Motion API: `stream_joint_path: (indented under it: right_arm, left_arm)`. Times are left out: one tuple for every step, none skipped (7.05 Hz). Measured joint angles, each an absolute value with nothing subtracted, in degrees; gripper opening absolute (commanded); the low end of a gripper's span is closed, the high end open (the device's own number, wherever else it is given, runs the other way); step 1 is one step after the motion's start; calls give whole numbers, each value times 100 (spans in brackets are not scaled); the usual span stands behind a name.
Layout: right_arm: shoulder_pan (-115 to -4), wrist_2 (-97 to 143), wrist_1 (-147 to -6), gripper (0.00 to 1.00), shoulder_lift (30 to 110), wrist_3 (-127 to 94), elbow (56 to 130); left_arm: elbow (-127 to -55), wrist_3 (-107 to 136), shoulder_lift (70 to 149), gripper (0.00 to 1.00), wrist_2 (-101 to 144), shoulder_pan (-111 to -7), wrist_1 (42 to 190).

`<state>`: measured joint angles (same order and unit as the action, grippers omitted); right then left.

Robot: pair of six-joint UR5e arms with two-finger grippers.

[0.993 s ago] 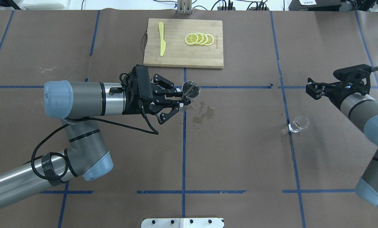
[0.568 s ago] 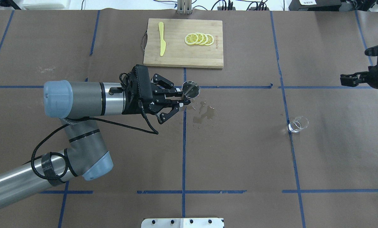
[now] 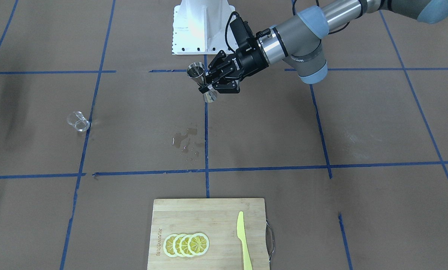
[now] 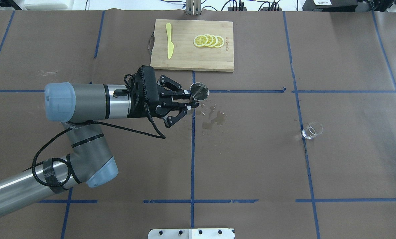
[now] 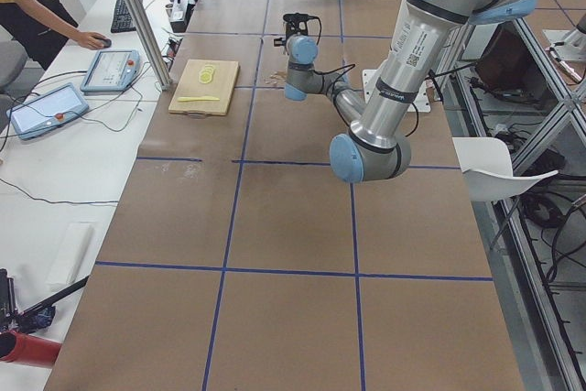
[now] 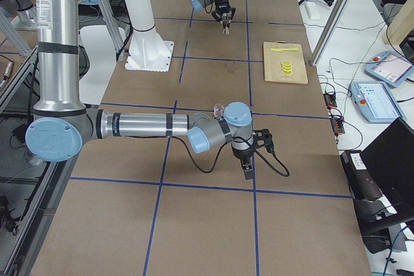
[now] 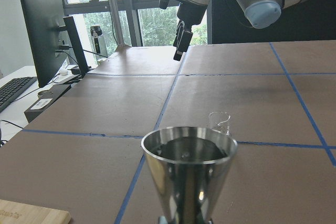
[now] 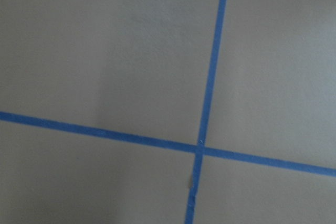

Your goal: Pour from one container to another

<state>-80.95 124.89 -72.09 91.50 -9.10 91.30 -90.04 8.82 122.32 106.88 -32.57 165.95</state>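
Right arm (image 6: pixel 142 124) has left the overhead view since a second ago, when it hung on the right, past the glass. The left claw and jigger have barely shifted.

Nearest the robot's base, the left arm (image 4: pixel 85 101) reaches in level from the left. Left claw (image 4: pixel 193 101) is clamped on the narrow waist of the steel jigger (image 4: pixel 199 91), which is held up off the surface (image 4: pixel 251 166), roughly upright with the wide mouth up. The wrist view looks into its cup, which is dark inside; cannot tell if it holds liquid.

Just beyond and beside the jigger, a wet patch (image 4: pixel 214 119) lies on the brown surface by the centre blue tape line (image 4: pixel 193 159).

Glass tumbler (image 4: pixel 312 130) stands upright on the surface, well apart to the right, on a tape line, nothing touching it.

Right claw (image 6: pixel 248 171) points down above the surface past the tumbler at the right end. Its fingers are apart. Its wrist camera shows only a tape crossing.

Farthest, at the far edge: cutting board (image 4: pixel 191 59) carrying overlapping lemon slices (image 4: pixel 208 40) and a yellow knife (image 4: pixel 169 39), apart from each other.
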Motion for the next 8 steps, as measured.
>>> stream_joint_path:
  right_arm:
    - [-8525,12902,-8203,100,9037,-381,9178]
    - [-8853,13178,-8950,100,9023,-105,9266]
    - [-9017,13307,-9261,100,9132,48,9376]
    - [-9077,13357,-9365,100,9235,134,9473]
    - [-9097,13371,-9399,100,9283,168,9517]
    - [-9102,13378,-9409,100,9302,179,9542]
    - [-9104,13380,-9412,100,9311,183,9560]
    - [-9105,13375,-9413,100,9314,184,9563]
  left_arm:
    - [-9006,874,12229,0,10689,-3267,16599]
    - [-9026,873,12224,0,10693,-3284,16604]
    - [-9072,896,12213,0,10697,-3324,16608]
    - [-9116,939,12195,0,10702,-3399,16640]
    - [-9138,1039,12139,0,10704,-3510,16765]
    - [-9153,1216,11988,0,10703,-3632,17021]
    - [-9212,1376,11764,0,10699,-3763,17274]
    - [-9369,1527,11474,0,10637,-3897,17426]
